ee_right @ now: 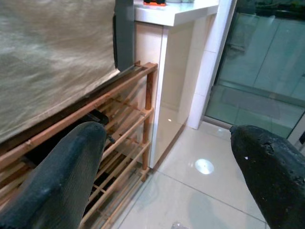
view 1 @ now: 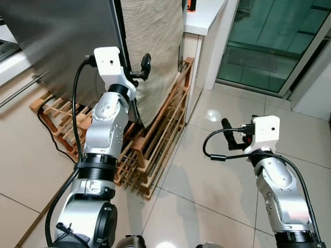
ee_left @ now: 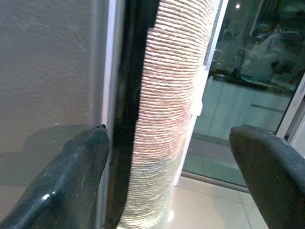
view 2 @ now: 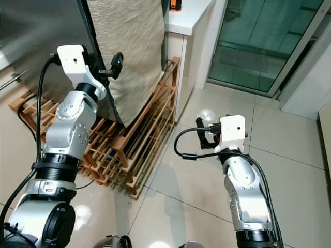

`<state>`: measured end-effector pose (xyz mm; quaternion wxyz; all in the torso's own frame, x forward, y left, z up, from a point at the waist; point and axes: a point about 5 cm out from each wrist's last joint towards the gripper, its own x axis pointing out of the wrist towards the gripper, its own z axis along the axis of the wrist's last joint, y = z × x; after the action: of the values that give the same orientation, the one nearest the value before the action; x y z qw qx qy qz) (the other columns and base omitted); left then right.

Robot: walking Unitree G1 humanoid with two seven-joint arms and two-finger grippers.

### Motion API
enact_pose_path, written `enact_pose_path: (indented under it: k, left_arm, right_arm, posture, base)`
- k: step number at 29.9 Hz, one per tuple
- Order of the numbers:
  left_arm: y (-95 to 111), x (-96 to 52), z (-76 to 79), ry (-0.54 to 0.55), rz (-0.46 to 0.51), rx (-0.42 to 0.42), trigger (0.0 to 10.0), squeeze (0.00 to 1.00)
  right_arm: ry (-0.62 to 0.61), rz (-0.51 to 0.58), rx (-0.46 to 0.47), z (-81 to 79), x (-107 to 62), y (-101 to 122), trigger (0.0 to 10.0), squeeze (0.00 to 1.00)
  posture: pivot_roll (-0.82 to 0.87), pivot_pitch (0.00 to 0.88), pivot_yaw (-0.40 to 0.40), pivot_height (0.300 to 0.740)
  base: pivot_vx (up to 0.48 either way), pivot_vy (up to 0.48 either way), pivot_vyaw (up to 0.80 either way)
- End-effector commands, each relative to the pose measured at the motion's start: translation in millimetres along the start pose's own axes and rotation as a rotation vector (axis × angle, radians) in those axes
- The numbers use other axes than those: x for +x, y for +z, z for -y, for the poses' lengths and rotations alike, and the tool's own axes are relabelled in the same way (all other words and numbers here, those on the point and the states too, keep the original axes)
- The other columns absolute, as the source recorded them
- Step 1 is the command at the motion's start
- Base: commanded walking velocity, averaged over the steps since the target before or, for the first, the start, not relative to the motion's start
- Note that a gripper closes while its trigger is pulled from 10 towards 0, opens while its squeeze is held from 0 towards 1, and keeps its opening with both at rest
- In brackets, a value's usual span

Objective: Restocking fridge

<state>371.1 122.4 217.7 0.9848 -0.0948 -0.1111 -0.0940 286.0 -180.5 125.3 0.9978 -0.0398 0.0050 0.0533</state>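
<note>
Two claws are gaping wide and holding nothing — the left claw (view 1: 138,72) is reaching at the fridge (view 1: 72,46) door's edge, the right claw (view 1: 232,135) is hovering over the floor. Its fingers could slip off that thin edge — or scrape the wooden rack (view 1: 155,139).

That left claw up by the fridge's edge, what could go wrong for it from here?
The left gripper is open at the fridge door's dark edge, one finger on the steel side. It could slip off the smooth door, or pinch the woven cover on the fridge's side instead. The wooden rack sits close below the arm, so a swinging door or elbow might knock it. The right gripper hangs open over the floor.
</note>
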Motion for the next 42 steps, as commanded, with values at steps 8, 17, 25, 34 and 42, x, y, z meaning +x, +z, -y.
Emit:
enact_pose_path:
  k: [8, 17, 25, 34, 42]
  left_arm:
    - [-3.2, -2.7, 3.7, -0.005, -0.010, 0.004, 10.0, 0.00]
    - [-18.7, 5.0, -6.1, 0.054, -0.051, 0.022, 10.0, 0.00]
    - [-25.4, 11.1, -5.7, 0.064, -0.068, -0.004, 10.0, 0.00]
    - [-7.9, 28.9, 8.3, -0.002, 0.004, -0.045, 10.0, 0.00]
    - [-15.0, 35.8, 48.7, -0.234, -0.035, -0.112, 10.0, 0.00]
  right_arm:
    - [0.008, -0.002, 0.004, -1.3, 2.6, -2.7, 10.0, 0.00]
    - [0.016, 0.005, 0.006, -3.9, 6.1, -1.3, 10.0, 0.00]
    - [0.007, 0.008, 0.010, -3.7, 5.2, -1.8, 10.0, 0.00]
    - [-0.003, 0.015, 0.005, -0.6, 6.5, 0.0, 10.0, 0.00]
    - [-0.004, 0.018, 0.003, 0.1, 6.7, 1.0, 10.0, 0.00]
  posture:
    - [-0.19, 0.045, 0.041, 0.740]
    - [-0.19, 0.044, 0.041, 0.740]
    - [-0.21, 0.053, 0.047, 0.740]
    - [-0.21, 0.050, 0.046, 0.740]
    - [-0.23, 0.050, 0.044, 0.740]
  base:
    - [0.000, 0.000, 0.00]
    - [0.000, 0.000, 0.00]
    - [0.000, 0.000, 0.00]
    - [0.000, 0.000, 0.00]
    - [0.000, 0.000, 0.00]
